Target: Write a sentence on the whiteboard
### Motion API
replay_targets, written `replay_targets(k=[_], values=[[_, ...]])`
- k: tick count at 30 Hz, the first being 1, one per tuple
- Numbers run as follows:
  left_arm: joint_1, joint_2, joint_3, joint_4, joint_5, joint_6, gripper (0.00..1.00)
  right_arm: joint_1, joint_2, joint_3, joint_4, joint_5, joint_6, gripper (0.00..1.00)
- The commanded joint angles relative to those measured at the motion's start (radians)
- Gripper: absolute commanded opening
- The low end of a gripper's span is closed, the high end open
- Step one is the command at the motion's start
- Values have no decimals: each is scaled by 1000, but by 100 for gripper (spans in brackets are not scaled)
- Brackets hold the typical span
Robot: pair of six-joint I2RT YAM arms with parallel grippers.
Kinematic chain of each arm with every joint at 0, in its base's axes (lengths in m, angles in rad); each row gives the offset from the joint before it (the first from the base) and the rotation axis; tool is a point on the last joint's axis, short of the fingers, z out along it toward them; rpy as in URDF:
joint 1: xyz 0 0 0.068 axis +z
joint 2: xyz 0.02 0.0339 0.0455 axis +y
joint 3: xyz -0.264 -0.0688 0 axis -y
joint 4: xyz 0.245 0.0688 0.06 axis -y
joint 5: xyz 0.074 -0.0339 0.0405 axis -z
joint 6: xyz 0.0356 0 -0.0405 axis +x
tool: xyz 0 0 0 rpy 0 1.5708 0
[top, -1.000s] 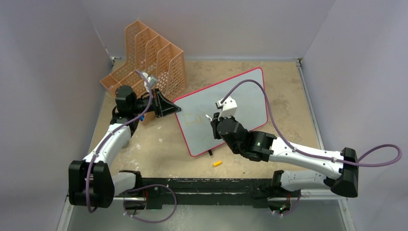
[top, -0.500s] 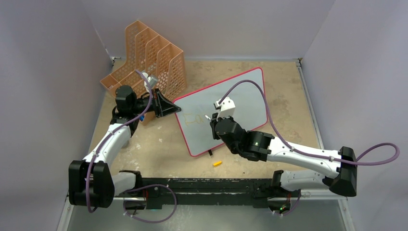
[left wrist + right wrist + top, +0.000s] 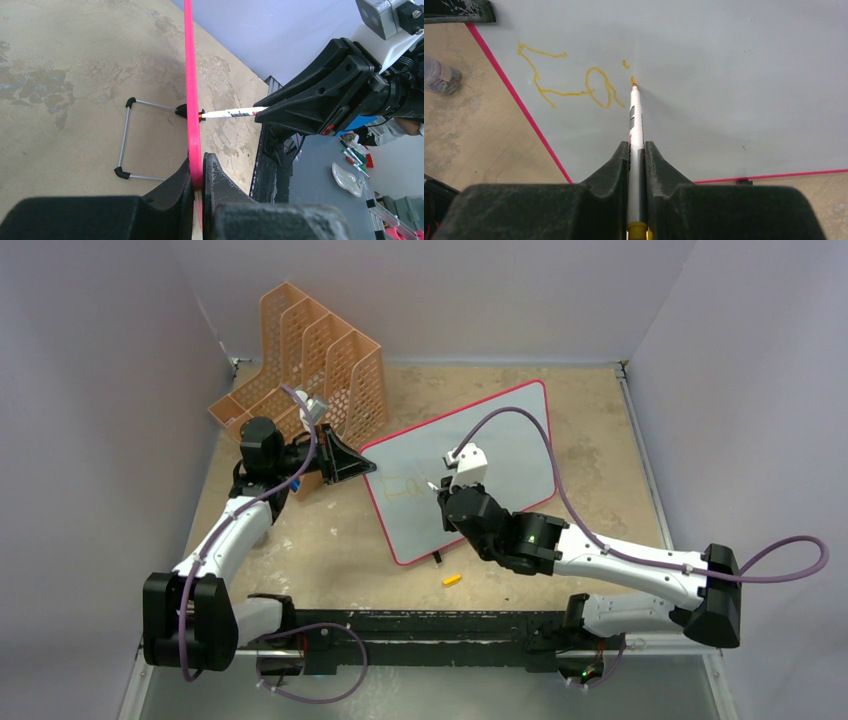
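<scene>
Barely anything has shifted in the last second: the right gripper (image 3: 441, 487) has dipped slightly over the board, while the left arm has stayed where it was.

At far left stands the orange perforated plastic file rack (image 3: 300, 350). Nothing shows in its slots from above, though the left arm hides part of its near end.

Next, the left gripper (image 3: 197, 172) is pressed together on the thin red-pink frame at the left corner of the large pale whiteboard (image 3: 515, 435). The board sits mid-table and appears to be propped at a tilt on a thin wire foot (image 3: 125, 137). I judge it stiff, light and smooth-faced, so pen pressure could make it slide or rock. The rigid frame edge is the sensible place to hold it, well clear of the writing area.

On the board's left part is the faint yellow-orange handwritten sentence (image 3: 569, 85). So far it is only an "F", a looped "a" and the start of a dotted "i", so most of the writing remains to be done.

The slim white marker (image 3: 636, 117) has its orange tip touching the board just right of those letters. The right gripper pinches it mid-barrel. The barrel looks light and slick and the tip soft, so it calls for gentle pressure.

A small yellow-orange cap (image 3: 452, 580) lies on the mottled tan table (image 3: 320, 540), just off the board's near edge.
</scene>
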Motion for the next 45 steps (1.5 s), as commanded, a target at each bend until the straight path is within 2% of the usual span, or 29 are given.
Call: replay_targets(k=[1, 22, 34, 45], values=[[-4, -2, 34, 25, 49, 49, 0, -2, 17, 15, -48, 13, 13, 0], [-4, -3, 32, 25, 47, 49, 0, 0, 27, 16, -100, -45, 38, 0], [-4, 0, 34, 24, 46, 51, 0, 0, -43, 53, -60, -10, 34, 0], [-4, 1, 35, 20, 46, 53, 0, 0, -29, 50, -63, 23, 60, 0]])
